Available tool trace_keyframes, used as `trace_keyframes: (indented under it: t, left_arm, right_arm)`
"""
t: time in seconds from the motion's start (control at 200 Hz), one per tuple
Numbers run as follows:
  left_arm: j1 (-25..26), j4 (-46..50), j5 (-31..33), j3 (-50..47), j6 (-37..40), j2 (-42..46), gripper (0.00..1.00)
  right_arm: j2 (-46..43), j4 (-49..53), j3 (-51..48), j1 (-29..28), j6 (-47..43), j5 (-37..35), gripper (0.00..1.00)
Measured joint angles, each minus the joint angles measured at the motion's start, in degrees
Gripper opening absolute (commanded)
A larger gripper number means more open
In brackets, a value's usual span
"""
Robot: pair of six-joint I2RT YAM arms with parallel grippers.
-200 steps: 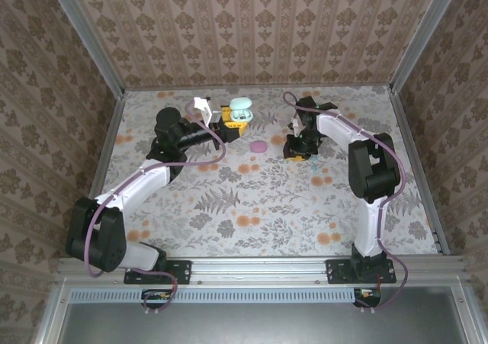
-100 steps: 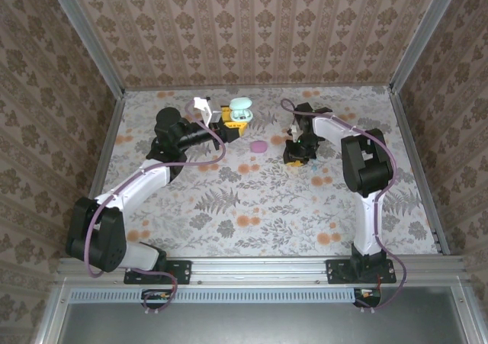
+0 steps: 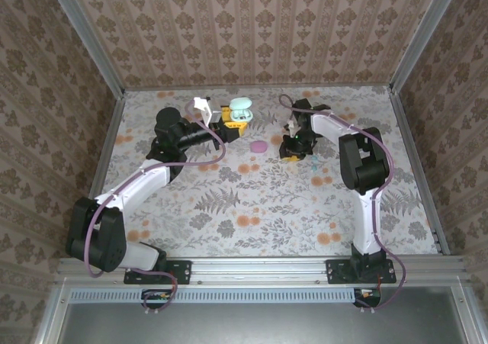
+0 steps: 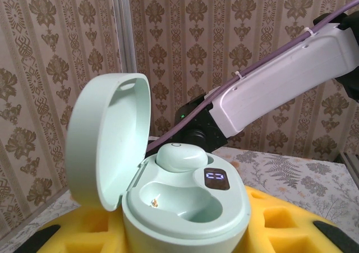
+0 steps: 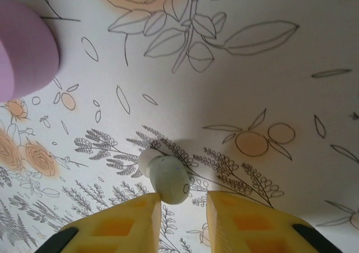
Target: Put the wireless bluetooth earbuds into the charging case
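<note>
Currently the left hand [image 3: 231, 124] is clamping the mint charging case [image 4: 188, 214] between its yellow fingers [image 4: 84, 236]. The lid [image 4: 106, 141] is standing open and the seated earbud [image 4: 180, 156] is resting in the far socket. The right hand [image 5: 184, 199] is hanging low over the bench [image 5: 252, 68], fingers slightly apart. The loose earbud [image 5: 168, 180] is lying on the bench at their tips. Whether it is being pinched cannot be told. A pink case [image 5: 22, 51] is lying nearby.
</note>
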State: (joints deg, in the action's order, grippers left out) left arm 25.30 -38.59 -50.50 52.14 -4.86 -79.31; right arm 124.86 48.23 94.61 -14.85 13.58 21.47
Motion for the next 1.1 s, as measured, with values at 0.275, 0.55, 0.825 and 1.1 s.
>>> trace_keyframes:
  t: [0.275,0.55,0.825,1.1]
  left_arm:
    - [0.0,0.02,0.0,0.0,0.02,0.0,0.24]
    - [0.0,0.09,0.0,0.0,0.2,0.0,0.23]
    - [0.0,1.4,0.2,0.0,0.44,0.2,0.23]
    - [0.0,2.27,0.2,0.0,0.66,0.31,0.23]
  right_arm:
    - [2.32,0.04,3.32,-0.52,-0.42,-0.11,0.33]
    - [5.51,2.56,9.4,-2.34,-4.02,-1.64,0.36]
    - [8.41,6.71,14.14,-4.11,-9.35,-2.01,0.34]
    - [9.03,12.85,15.3,-7.67,-15.3,-1.42,0.33]
